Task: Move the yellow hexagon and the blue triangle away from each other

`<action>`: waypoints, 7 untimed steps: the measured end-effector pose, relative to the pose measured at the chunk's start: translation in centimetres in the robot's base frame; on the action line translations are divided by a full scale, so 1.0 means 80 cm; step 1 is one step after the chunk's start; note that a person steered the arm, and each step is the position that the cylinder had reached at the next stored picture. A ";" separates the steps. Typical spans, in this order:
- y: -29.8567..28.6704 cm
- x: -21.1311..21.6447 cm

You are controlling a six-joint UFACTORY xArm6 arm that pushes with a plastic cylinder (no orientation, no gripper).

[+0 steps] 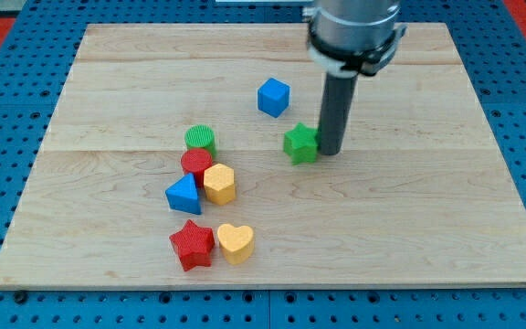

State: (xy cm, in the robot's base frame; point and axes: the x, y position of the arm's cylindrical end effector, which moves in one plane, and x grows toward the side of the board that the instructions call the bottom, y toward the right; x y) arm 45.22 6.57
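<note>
The yellow hexagon (219, 184) lies left of the board's middle, touching the blue triangle (184, 195) on its left. My tip (330, 150) rests on the board far to their upper right, right beside the green star (301, 143). A red cylinder (196, 164) sits just above the hexagon and the triangle, touching them.
A green cylinder (201, 139) stands above the red cylinder. A blue cube (273, 97) lies at the upper middle. A red star (192, 245) and a yellow heart (236, 243) sit side by side near the wooden board's (427, 228) bottom edge.
</note>
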 end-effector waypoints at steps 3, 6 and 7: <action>0.019 0.005; -0.181 0.102; -0.190 0.065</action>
State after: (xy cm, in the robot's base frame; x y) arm 50.44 -8.60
